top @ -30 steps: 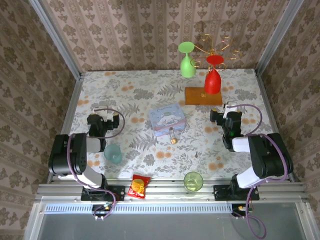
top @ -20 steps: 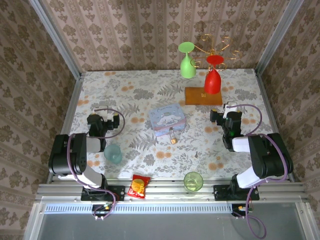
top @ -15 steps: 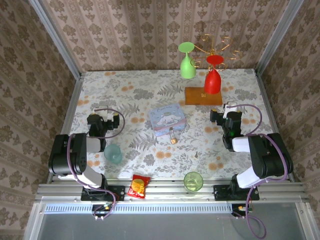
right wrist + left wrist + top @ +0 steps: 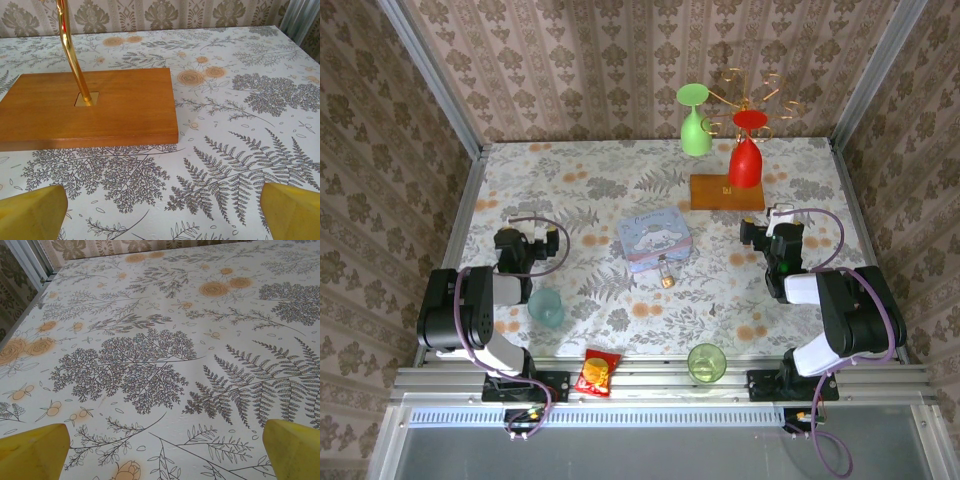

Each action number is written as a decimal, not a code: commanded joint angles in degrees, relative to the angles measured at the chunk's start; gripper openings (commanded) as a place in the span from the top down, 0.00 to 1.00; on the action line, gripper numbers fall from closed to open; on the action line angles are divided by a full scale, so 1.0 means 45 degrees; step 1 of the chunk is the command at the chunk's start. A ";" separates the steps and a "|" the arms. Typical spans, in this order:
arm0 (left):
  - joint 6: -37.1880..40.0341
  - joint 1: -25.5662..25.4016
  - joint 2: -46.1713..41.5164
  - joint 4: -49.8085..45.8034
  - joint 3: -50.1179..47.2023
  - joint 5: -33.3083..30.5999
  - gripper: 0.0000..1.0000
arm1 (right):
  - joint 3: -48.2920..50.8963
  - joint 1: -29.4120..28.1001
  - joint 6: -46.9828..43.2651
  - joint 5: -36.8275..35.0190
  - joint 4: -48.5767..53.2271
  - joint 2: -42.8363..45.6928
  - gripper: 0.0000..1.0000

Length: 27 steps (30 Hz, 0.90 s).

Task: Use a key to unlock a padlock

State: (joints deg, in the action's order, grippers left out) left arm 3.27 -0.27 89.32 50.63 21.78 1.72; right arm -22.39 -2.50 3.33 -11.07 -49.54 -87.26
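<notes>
The padlock [image 4: 666, 277] lies at the middle of the bench [image 4: 570, 170], just beside the near edge of the blue tin [image 4: 655, 238]. Left jaws and right jaws stand wide apart, empty.

The tiny brass padlock [image 4: 666, 279] lies mid-frame, just below the pale blue cartoon tin [image 4: 654, 238]. A flat wooden base [image 4: 726, 192] sits to their upper right.
</notes>
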 commanded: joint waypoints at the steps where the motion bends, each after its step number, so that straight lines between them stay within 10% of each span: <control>1: -0.0184 0.0103 -0.0295 0.0506 0.0014 -0.0361 0.00 | -0.0085 0.0024 -0.0119 0.0076 -0.0056 -0.0042 0.00; 12: -0.3190 -0.0739 -0.6047 -0.5747 0.1229 -0.2010 0.00 | -0.1880 -0.0088 0.1877 0.1584 0.7873 0.4973 0.00; 20: -0.7848 -0.1415 -0.7768 -0.6610 0.0620 0.1123 0.00 | -0.2603 -0.0867 0.3536 0.5538 1.2566 0.6042 0.00; 27: -0.8519 -0.5134 -0.7723 -0.9038 0.1085 0.0992 0.00 | -0.2016 -0.3655 0.4446 0.3517 1.5066 0.6827 0.00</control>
State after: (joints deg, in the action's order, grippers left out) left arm -30.87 -16.62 55.66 16.25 25.91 6.68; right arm -33.12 -16.03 19.75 7.35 9.72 -58.08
